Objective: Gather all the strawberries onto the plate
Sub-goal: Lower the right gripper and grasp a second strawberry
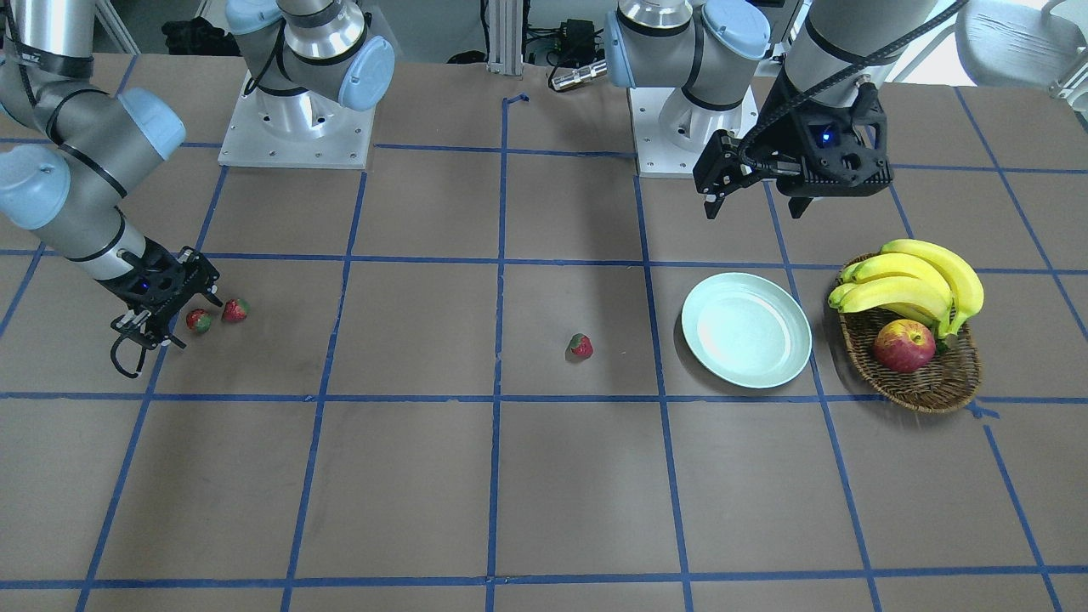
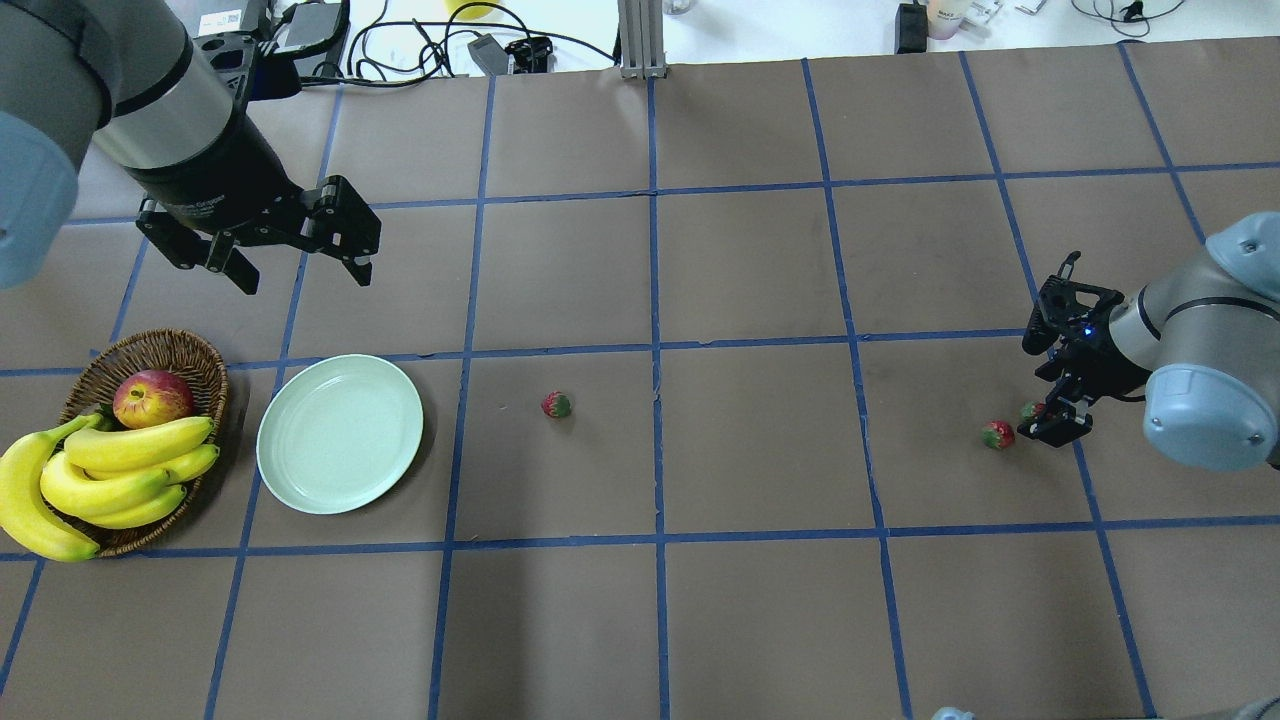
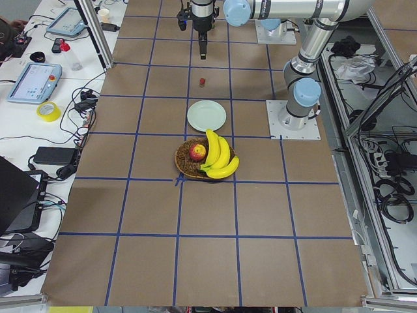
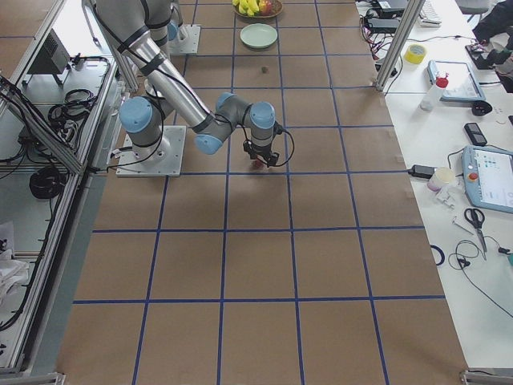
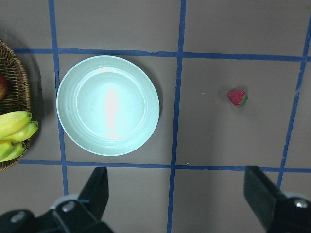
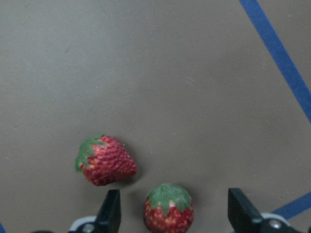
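Three strawberries lie on the brown table. One [image 1: 581, 345] lies alone near the middle, also in the overhead view [image 2: 556, 404] and the left wrist view [image 5: 237, 97]. Two lie on the robot's right: one [image 1: 235, 309] free, the other [image 1: 199, 321] between the open jaws of my right gripper [image 1: 194, 320], which is low over it. The right wrist view shows this strawberry [image 6: 168, 211] between the fingers, apart from both, and the free one [image 6: 106, 160] beside it. The mint-green plate [image 1: 746, 330] is empty. My left gripper [image 1: 756, 204] hangs open and empty above the table behind the plate.
A brown wicker basket [image 1: 926, 387] with bananas [image 1: 918, 280] and a red-yellow apple [image 1: 903, 346] stands right beside the plate, on its outer side. Blue tape lines grid the table. The arm bases stand at the robot's edge.
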{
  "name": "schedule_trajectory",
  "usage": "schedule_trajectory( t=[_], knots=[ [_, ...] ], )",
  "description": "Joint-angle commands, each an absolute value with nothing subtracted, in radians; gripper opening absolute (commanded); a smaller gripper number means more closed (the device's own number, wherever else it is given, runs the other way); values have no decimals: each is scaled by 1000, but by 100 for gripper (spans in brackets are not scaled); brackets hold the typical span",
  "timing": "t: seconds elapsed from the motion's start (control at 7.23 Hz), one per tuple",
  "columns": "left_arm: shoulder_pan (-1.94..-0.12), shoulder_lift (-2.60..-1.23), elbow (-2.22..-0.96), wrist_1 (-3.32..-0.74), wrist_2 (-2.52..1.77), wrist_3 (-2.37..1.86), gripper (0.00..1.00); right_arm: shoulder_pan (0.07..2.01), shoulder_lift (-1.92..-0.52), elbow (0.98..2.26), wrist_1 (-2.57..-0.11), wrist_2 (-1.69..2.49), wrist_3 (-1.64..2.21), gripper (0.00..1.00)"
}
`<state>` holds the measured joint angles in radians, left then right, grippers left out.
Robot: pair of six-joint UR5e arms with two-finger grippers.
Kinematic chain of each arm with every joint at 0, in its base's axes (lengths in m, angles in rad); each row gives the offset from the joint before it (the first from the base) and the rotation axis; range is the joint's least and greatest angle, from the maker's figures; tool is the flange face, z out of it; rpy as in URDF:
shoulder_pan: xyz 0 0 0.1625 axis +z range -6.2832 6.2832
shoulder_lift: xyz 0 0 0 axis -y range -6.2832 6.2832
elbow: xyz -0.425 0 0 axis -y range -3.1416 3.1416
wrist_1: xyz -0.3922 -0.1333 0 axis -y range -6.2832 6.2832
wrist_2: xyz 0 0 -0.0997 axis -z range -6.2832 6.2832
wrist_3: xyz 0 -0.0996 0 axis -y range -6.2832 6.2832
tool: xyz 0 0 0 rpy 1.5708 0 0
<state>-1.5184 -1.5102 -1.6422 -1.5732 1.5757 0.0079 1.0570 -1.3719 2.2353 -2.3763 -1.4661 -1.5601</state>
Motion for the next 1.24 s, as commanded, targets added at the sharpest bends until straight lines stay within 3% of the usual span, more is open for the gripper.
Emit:
schedule_trajectory(
  t=[0.0, 0.14, 0.41, 1.11],
  knots=[
    [-1522, -1523, -1637, -1568, 1565, -15, 100, 1057, -1353, 2233, -2379, -1512, -1551, 64],
    [-1526, -1520, -1644, -1545, 1574, -12, 100, 1057, -1354, 2233, -2379, -1516, -1530, 48],
    [-1522, -1516, -1646, -1543, 1578, -2, 100, 1058, -1358, 2233, -2381, -1514, -1502, 26],
    [-1520, -1513, -1647, -1543, 1582, 2, 100, 1084, -1373, 2140, -2359, -1500, -1313, 22]
  ],
)
